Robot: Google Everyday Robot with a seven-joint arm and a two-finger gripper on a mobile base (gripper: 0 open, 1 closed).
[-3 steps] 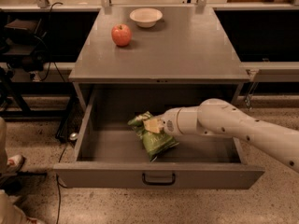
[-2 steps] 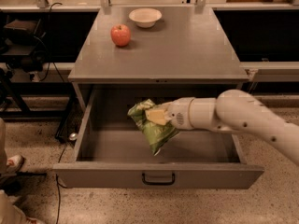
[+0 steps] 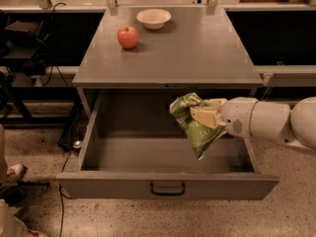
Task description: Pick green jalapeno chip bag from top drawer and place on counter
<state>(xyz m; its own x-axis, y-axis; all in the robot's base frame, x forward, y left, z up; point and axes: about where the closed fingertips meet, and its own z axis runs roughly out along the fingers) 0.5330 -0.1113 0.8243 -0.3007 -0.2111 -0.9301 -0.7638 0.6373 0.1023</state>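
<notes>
The green jalapeno chip bag (image 3: 194, 124) hangs in the air above the open top drawer (image 3: 168, 154), lifted clear of the drawer floor on its right side. My gripper (image 3: 203, 113) reaches in from the right and is shut on the bag's upper part, with its pale fingers (image 3: 206, 118) across the foil. The white arm runs off the right edge. The counter (image 3: 168, 48) lies just behind and above the bag, its front edge a little higher than the gripper.
A red apple (image 3: 128, 37) and a white bowl (image 3: 153, 18) stand on the counter's back left. The drawer front with its dark handle (image 3: 167, 188) sticks out toward the camera. Dark shelving and cables are to the left, a rail to the right.
The gripper has lifted the chip bag off the drawer floor and carried it up and to the right, from the drawer's middle to above its right side.
</notes>
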